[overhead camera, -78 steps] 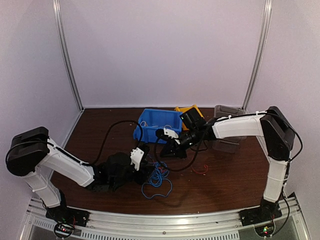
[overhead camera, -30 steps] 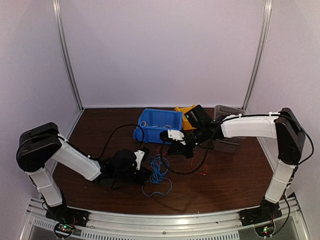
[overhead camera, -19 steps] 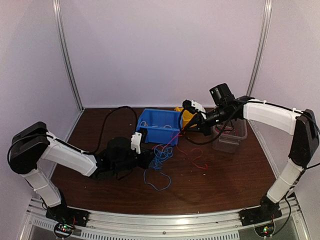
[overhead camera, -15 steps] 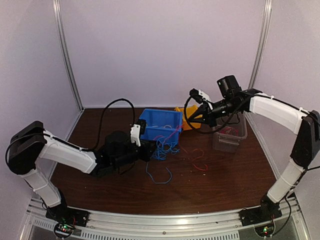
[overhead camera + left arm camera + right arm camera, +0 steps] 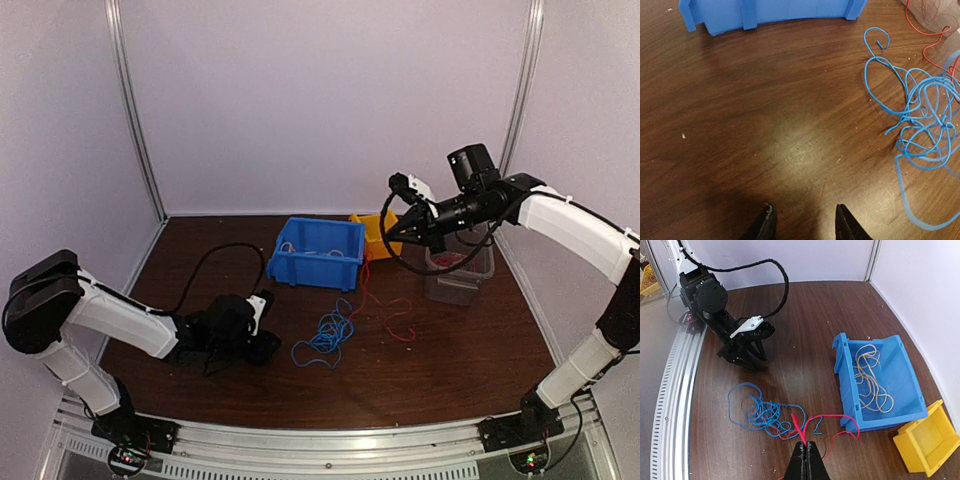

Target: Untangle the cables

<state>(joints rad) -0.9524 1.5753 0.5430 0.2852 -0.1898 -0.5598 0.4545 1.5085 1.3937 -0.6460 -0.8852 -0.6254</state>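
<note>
Blue cable tangle (image 5: 920,125) right of left jaws, red strand (image 5: 830,416) at right jaws, yellow strands (image 5: 867,375) in blue bin (image 5: 846,385), yellow bin (image 5: 920,440), brown wood-grain table (image 5: 765,125).

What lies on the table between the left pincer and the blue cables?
Nothing; the tabletop is bare between the left pincer and the blue cables, as the left wrist view shows.
</note>
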